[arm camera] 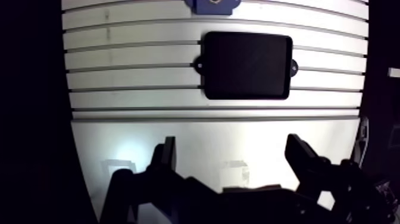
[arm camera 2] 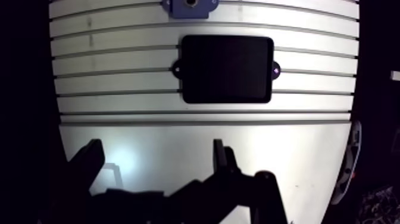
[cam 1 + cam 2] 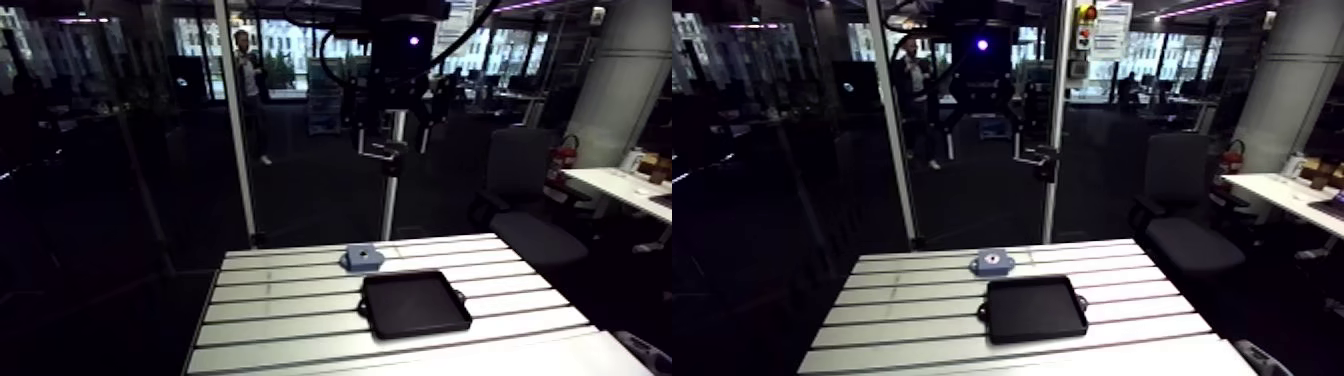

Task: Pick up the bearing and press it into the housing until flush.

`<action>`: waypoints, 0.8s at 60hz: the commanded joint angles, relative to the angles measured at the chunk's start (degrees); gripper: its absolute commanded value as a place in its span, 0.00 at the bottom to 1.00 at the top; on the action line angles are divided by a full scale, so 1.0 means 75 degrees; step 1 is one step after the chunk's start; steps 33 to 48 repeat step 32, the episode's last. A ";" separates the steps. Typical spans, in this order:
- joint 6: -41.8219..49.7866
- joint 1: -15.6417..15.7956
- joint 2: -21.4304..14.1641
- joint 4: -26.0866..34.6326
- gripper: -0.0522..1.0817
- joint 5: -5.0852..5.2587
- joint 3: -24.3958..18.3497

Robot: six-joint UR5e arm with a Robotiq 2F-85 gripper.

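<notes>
The chief risk is a descent on the wrong spot. No bearing can be made out outside the housing: the shallow black rectangular tray with a small lug at each end [image 1: 247, 65] is too dark inside to show whether a ring lies there, so a blind grasp could close on nothing or scrape the tray floor. A second risk is at the press: the housing does not look fixed down, so an off-centre or tilted push could probably cock the bearing in the bore or slide the block along the slotted aluminium counter [image 1: 137, 59].

The jaws are wide apart with nothing between them, high above the bare near strip of the counter, well apart from both things.

The small blue block housing with a round central bore [image 2: 190, 5] sits flat, just beyond the tray's far edge. Its bore shows a bright ring around a dark centre, likely the bearing; whether it is fully seated I cannot tell.
</notes>
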 commanded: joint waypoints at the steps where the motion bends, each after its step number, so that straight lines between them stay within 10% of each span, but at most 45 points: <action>1: 0.0054 -0.0003 -0.0046 0.0009 0.05 0.0003 0.0030; 48: 0.0054 0.0008 0.0049 0.0009 0.05 0.0005 -0.0003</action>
